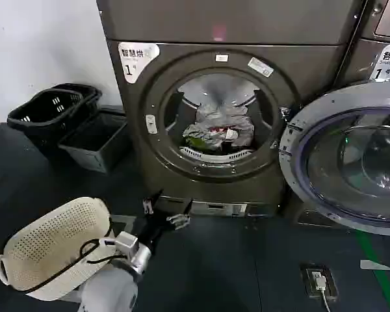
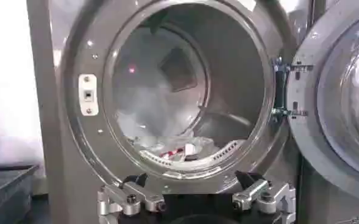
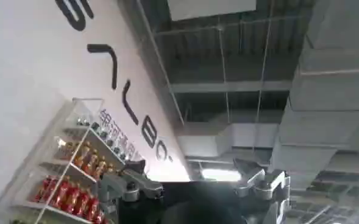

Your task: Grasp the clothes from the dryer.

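The bronze-grey dryer (image 1: pixel 208 182) stands straight ahead with its round door (image 1: pixel 351 159) swung open to the right. The clothes (image 1: pixel 218 129), a grey-white heap with green and red-and-white bits, lie low in the steel drum. My left gripper (image 1: pixel 164 211) hovers open below and in front of the porthole, well short of the clothes. In the left wrist view the left gripper (image 2: pixel 193 180) has its jaws spread wide under the porthole rim, with the clothes (image 2: pixel 173 148) beyond. My right gripper (image 3: pixel 191 167) points up at the ceiling, open and holding nothing.
A cream perforated basket (image 1: pixel 52 247) sits by my left arm. Black baskets (image 1: pixel 49 110) and a grey bin (image 1: pixel 94 140) stand on the floor left of the dryer. A neighbouring machine (image 1: pixel 383 39) is at the right. A floor socket (image 1: pixel 318 281) lies at the front right.
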